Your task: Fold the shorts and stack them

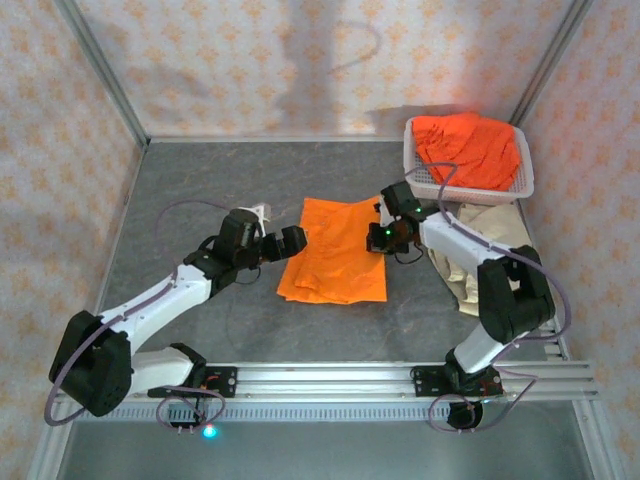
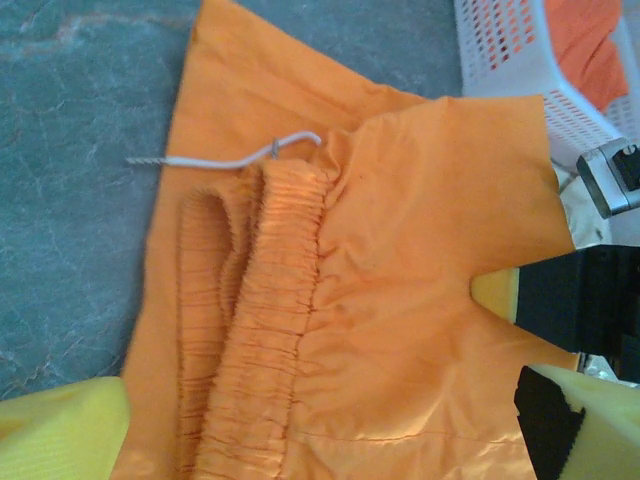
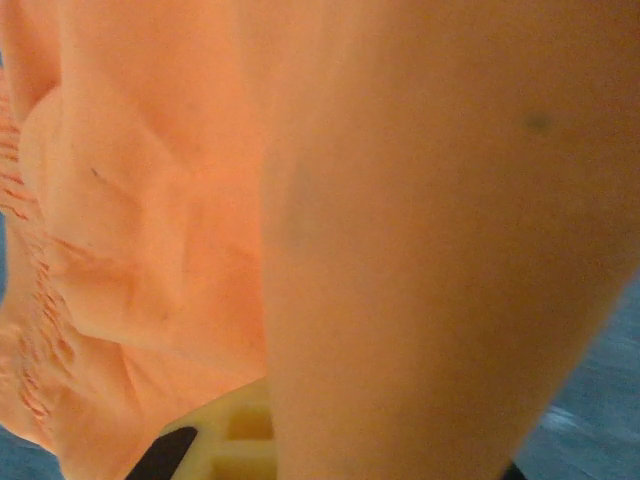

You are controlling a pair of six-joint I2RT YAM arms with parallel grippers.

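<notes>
One pair in work: orange shorts [image 1: 335, 252] lie folded mid-counter [image 1: 200, 190], waistband [image 2: 265, 300] bunched, white drawstring [image 2: 215, 160] trailing onto bare counter. Already folded, by the look of it.
stack: none started that I can see.
queue: more orange shorts [image 1: 468, 148] heaped in the white basket [image 1: 495, 196] at far right. Beige shorts [image 1: 497, 232] lie crumpled on the counter just in front of the basket.
right jaws: clamped shut on the right edge of the folded pair, cloth pinched between them.
left jaws: wide apart, holding nothing, right at the pair's left edge.
progress: early. My read is the folding of this pair is done, and it is left to stack.
in the way: right arm [image 1: 500, 290] reaches across over the beige pair. Basket sits close to that arm. Loose drawstring may drag or snag during the move.
</notes>
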